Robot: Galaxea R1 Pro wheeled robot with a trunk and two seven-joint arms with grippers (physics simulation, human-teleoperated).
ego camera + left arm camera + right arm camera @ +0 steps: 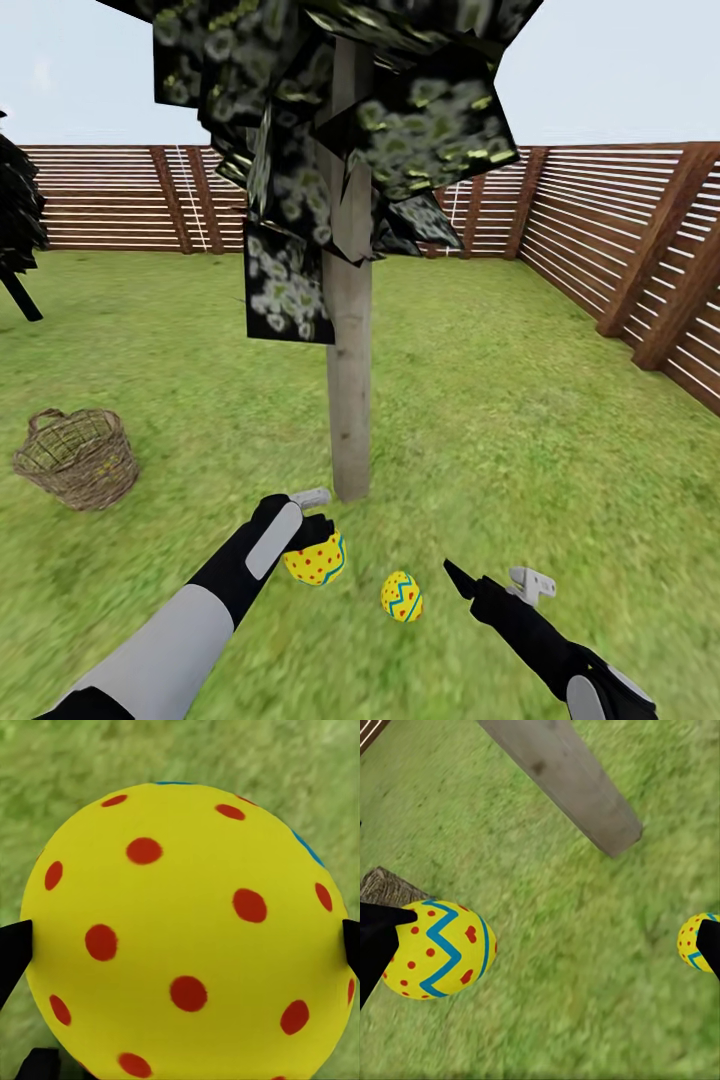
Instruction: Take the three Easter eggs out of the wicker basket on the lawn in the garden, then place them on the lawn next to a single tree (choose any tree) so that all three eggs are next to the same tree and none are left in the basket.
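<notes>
Yellow egg (pixel 316 560) sits clamped in my left pincer (pixel 312 535); beyond it stands the tree (pixel 349 400), and my right pincer (pixel 490 582) gapes beside another egg (pixel 402 596).

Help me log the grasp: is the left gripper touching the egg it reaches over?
Touching. In the left wrist view both dark fingertips press against the sides of the egg; the head view shows the left gripper clasped over it.

1. The tree (pixel 349 400) stood at centre frame on the lawn (pixel 520 420).
2. The wicker basket (pixel 78 458) sat at left, well apart from it.
3. My left gripper (pixel 318 528) held one egg (pixel 318 560) just below the trunk base.
4. A second egg (pixel 402 596) lay right of it, near my right gripper (pixel 480 580).
</notes>
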